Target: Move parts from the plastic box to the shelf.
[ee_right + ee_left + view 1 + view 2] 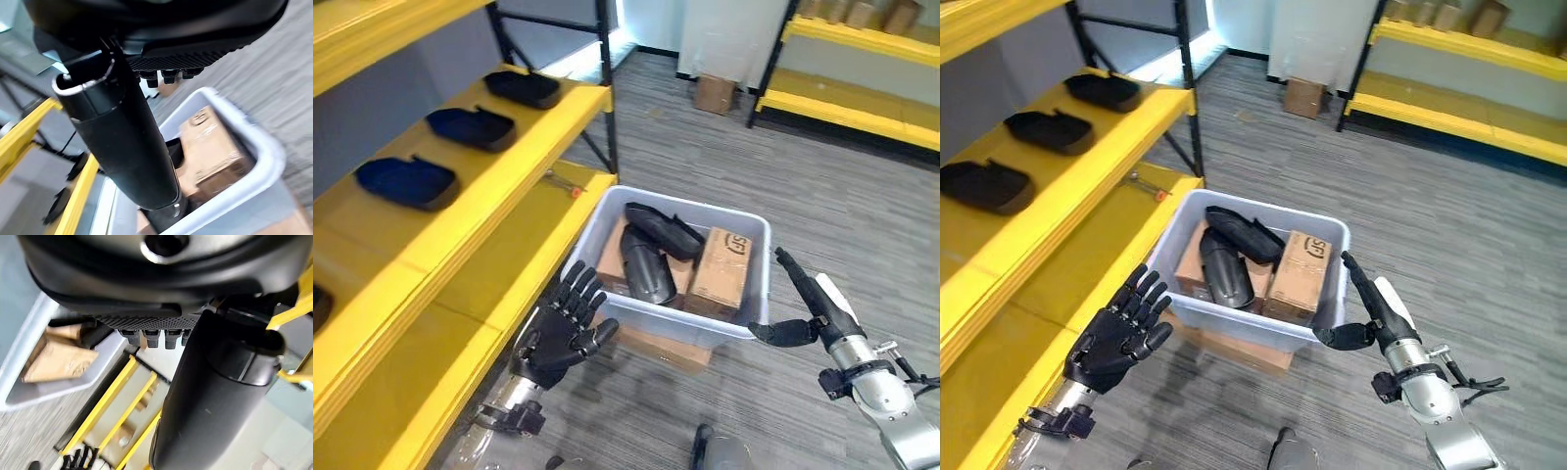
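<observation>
Rigid, probably light black parts (pixel 651 250) in the plastic box (pixel 756 323), best gripped mid-body; left hand (pixel 558 333) and right hand (pixel 803 313) spread, empty.

Grey wood-grain plank floor (pixel 862 206) throughout. A second yellow-boarded rack with black steel uprights (pixel 862 98) stands along the far side, well apart, its upper tier carrying brown cardboard cartons (pixel 862 14). A small brown cardboard carton (pixel 715 94) sits on the floor beside a pale wall panel (pixel 734 34). Bright light falls at the far end.
</observation>
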You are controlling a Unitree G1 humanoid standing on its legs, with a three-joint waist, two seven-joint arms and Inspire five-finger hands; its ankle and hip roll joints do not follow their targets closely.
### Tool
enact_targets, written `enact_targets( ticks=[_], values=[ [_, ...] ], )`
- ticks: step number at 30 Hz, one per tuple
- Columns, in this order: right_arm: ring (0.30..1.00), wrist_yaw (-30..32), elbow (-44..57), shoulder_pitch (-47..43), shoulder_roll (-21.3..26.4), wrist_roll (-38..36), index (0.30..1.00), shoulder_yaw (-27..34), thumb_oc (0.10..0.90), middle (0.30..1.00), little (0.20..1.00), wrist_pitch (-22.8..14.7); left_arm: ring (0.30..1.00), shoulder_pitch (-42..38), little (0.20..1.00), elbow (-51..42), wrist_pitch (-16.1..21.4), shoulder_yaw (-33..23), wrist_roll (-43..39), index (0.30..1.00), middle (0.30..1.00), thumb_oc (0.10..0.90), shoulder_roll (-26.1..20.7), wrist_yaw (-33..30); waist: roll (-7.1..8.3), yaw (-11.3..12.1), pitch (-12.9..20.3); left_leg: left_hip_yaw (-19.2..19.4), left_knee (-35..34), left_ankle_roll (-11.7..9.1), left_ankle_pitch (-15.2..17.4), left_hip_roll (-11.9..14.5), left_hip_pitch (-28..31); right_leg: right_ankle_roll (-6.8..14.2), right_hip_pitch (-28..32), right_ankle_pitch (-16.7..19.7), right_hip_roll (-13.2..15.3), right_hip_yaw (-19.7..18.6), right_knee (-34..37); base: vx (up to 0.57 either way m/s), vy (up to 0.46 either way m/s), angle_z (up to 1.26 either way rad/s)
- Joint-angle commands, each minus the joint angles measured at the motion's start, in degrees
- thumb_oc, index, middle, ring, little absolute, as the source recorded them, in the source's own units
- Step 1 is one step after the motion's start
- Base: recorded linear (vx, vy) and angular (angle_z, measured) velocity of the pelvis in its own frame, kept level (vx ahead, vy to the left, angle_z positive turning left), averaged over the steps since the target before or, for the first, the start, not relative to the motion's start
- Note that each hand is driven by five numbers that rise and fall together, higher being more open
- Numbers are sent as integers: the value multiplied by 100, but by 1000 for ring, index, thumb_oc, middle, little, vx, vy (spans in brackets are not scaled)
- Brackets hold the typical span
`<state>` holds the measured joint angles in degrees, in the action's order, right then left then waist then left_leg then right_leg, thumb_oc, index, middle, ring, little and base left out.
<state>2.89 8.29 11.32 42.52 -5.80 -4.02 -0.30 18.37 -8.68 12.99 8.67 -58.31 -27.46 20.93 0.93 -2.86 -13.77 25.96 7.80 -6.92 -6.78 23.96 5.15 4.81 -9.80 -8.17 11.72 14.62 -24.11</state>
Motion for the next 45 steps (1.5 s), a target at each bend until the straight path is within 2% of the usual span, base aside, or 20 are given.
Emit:
enact_targets(
  ticks=[1,2,3,4,6,7,8,9,10,13,14,20,23,32,45],
  values=[
    [1000,-28,479,-683,-167,-231,1000,112,900,1000,1000,-771,1000,-418,1000,-827,546,-290,-158,1000,1000,900,-96,241,197,136,69,-65,651,-294,42,347,-200,10,774,83,66,345,842,164,-347,-13],
    [1000,-85,498,-719,-182,-185,1000,68,900,1000,1000,-812,1000,-607,1000,-721,603,-208,56,1000,1000,900,-34,158,174,95,66,-80,965,-246,66,275,-362,-108,796,50,-39,369,922,142,-271,-3],
    [1000,-124,497,-735,-177,-198,1000,64,900,1000,1000,-818,1000,-633,1000,-711,635,-205,109,1000,1000,900,-26,107,174,92,66,-86,983,-205,146,212,-381,-108,792,46,-34,366,922,116,-106,-10],
    [1000,-181,482,-776,-180,-240,1000,-1,900,1000,1000,-854,1000,-669,1000,-706,736,-195,374,1000,1000,900,-20,-10,148,126,59,-219,909,-45,421,-175,-473,-100,765,39,-82,283,924,123,10,-13],
    [1000,-172,491,-828,-162,-184,1000,-100,900,1000,1000,-903,1000,-695,1000,-733,797,-174,415,1000,1000,900,-81,-133,84,157,18,-214,601,96,592,-686,-649,-50,838,60,-173,207,1030,160,44,-21],
    [1000,-128,516,-777,-146,-78,1000,-103,900,1000,1000,-913,1000,-686,1000,-759,769,-188,305,1000,1000,900,-102,-136,44,159,-9,-98,370,68,437,-826,-782,-34,952,84,-221,238,1187,147,126,-20],
    [1000,-11,555,-635,-163,69,1000,-144,900,1000,1000,-951,1000,-537,1000,-834,705,-323,195,1000,1000,900,-131,-142,9,344,-49,-578,146,129,135,-1009,-1150,-100,1014,180,-297,134,1283,115,126,-12],
    [1000,11,554,-615,-166,85,1000,-150,900,1000,1000,-962,1000,-497,1000,-849,681,-352,185,1000,1000,900,-135,-118,16,370,-51,-696,123,134,128,-1038,-1177,-100,1029,172,-297,105,1280,183,196,-19],
    [1000,36,541,-526,-173,68,1000,-107,900,1000,1000,-1039,1000,-201,1000,-894,583,-594,137,1000,1000,900,-133,135,66,480,-6,-960,-60,260,375,-1217,-1050,-56,1107,128,-271,33,1278,140,129,-33],
    [1000,12,674,-297,-175,-95,1000,82,900,1000,1000,-1002,1000,-84,1000,-889,501,-736,149,1000,1000,900,-166,292,99,477,109,-952,-250,289,435,-1307,-878,-1,1148,180,-239,77,1364,134,131,-58],
    [1000,5,729,-128,-228,-122,1000,174,900,1000,1000,-1009,1000,-81,1000,-881,441,-768,51,1000,1000,900,-190,393,125,428,160,-944,-317,354,546,-1404,-730,58,1146,190,-176,36,1355,145,131,-54],
    [1000,55,684,-23,-462,-24,1000,109,900,1000,1000,-1081,1000,-161,1000,-788,353,-802,15,1000,1000,900,-217,514,128,384,241,-823,-592,424,634,-1528,-468,274,1053,467,-3,-6,1599,60,56,-3],
    [1000,6,753,-63,-568,10,1000,86,900,1000,1000,-1002,1000,-132,1000,-759,297,-870,9,1000,1000,900,-271,605,120,425,253,-764,-742,448,627,-1534,-393,348,1068,515,65,37,1678,6,6,1],
    [1000,142,582,-225,-570,149,1000,-34,900,1000,1000,-959,1000,-140,1000,-788,173,-810,-21,1000,1000,900,-308,782,132,537,358,-862,-1013,377,516,-1436,-249,301,1312,533,35,180,1951,25,-62,4],
    [1000,152,546,-412,-550,200,1000,-154,900,1000,1000,-894,1000,-199,1000,-730,139,-650,-57,1000,1000,900,-235,774,108,506,472,-873,-1036,299,530,-1346,-109,198,1467,474,-63,228,2047,15,-27,0]
  ],
)
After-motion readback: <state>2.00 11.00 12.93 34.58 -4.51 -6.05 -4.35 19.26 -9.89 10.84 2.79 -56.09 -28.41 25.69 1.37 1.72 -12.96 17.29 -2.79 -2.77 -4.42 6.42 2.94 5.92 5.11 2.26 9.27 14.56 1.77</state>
